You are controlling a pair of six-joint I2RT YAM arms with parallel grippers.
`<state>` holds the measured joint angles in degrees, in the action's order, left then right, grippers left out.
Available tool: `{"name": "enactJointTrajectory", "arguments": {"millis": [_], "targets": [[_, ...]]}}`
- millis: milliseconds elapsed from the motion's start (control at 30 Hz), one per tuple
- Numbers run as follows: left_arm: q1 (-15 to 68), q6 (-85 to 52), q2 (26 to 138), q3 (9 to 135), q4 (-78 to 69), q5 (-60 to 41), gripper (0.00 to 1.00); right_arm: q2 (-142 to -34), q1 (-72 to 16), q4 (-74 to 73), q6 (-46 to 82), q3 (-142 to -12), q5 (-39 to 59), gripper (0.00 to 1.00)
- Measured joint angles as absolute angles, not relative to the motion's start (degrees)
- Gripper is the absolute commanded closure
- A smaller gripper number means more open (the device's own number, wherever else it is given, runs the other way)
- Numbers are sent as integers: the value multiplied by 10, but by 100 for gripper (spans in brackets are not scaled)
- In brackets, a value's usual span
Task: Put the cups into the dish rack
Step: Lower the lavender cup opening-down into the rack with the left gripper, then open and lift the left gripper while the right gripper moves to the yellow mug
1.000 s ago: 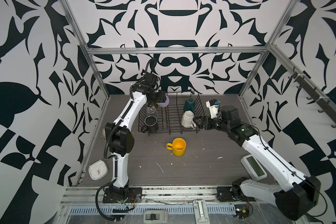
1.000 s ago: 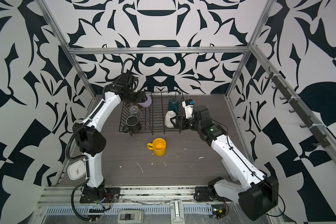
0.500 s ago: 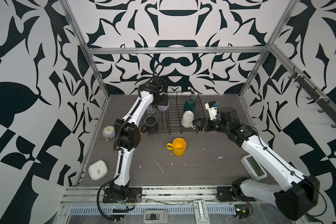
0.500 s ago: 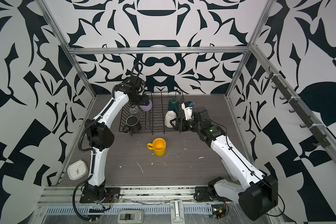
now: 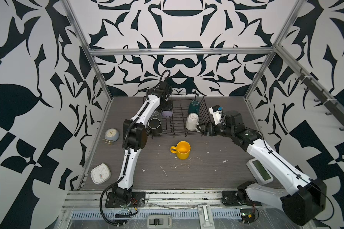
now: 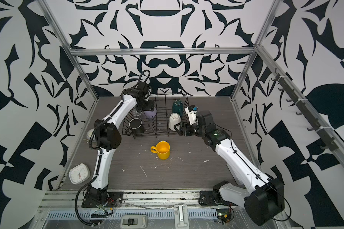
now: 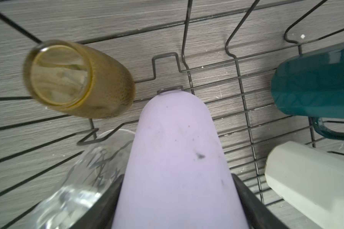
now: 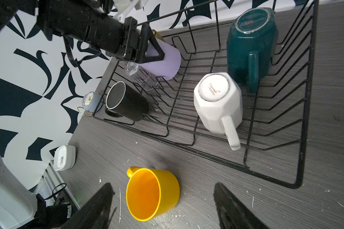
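The black wire dish rack [image 5: 175,135] stands at the back of the table. My left gripper [image 5: 167,107] reaches into its back left corner, shut on the lilac tumbler [image 5: 167,113] [image 7: 177,158], whose far end is down among the prongs. Beside it lie the amber tumbler [image 7: 77,79] and the clear tumbler [image 7: 83,174]. The black mug [image 5: 155,125], cream mug [image 5: 192,121] and dark-green mug [image 5: 194,106] sit in the rack. The yellow mug [image 5: 183,150] [image 8: 151,194] stands upright on the table before the rack. My right gripper [image 5: 200,127] [image 8: 163,186] hangs open at the rack's front right corner, empty.
A round clock [image 5: 112,134] and a square white clock [image 5: 100,173] sit along the left wall. A white display device [image 5: 260,172] lies at the right, under my right arm. Patterned walls and metal posts close the table in.
My left gripper has carried the lilac tumbler lower into the rack, and its elbow has swung right, uncovering the round clock. The right arm has hardly moved.
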<state>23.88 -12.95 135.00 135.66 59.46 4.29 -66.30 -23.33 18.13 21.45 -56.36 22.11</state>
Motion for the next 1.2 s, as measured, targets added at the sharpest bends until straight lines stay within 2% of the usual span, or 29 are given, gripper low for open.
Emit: {"name": "enactJointTrajectory", "arguments": {"millis": [133,367,500,600,900,1200], "targets": [[241,-126,1362,1362,593,43,30,-663,-233,181,215,-563,223,18],[244,-119,1367,1362,589,47,16,-667,-233,179,215,-563,228,18],[245,-117,1367,1362,587,47,16,-671,-233,178,215,-563,230,19],[245,-115,1367,1362,581,48,10,-673,-233,178,215,-563,230,19],[244,-112,1359,1348,564,50,9,-674,-233,183,214,-564,225,20],[243,-111,1247,1237,508,59,8,-691,-246,229,193,-576,185,25]]}}
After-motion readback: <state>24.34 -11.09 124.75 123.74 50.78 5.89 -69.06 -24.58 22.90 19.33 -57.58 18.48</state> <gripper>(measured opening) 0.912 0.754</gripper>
